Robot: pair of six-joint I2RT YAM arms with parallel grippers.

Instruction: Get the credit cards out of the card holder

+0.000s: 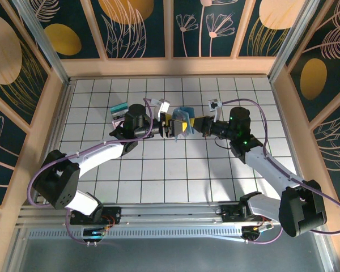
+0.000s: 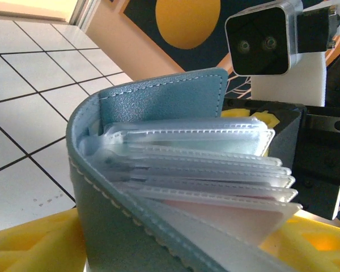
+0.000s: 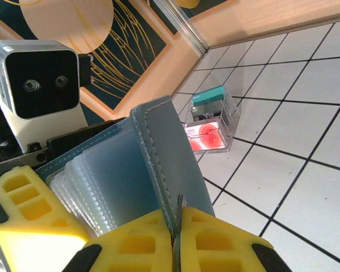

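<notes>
Card holder point(image 1: 184, 120) is up off the table point(image 1: 158, 181), between both arms, fanned open. My right pincer point(image 3: 175, 226) is clamped flat on its outer cover. My left pincer point(image 1: 169, 126) stands wide at the clear sleeves point(image 2: 204, 164); grip or not, cannot tell. Step: emptying sleeves. Whether credit cards sit inside is unclear. Next, I judge: left nips one card edge and draws straight out.

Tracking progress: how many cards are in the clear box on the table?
3 visible: a teal card, a dark card just beneath it and then a red-pink card, all in the clear box toward the table's back left. More may be hidden in that stack.
</notes>
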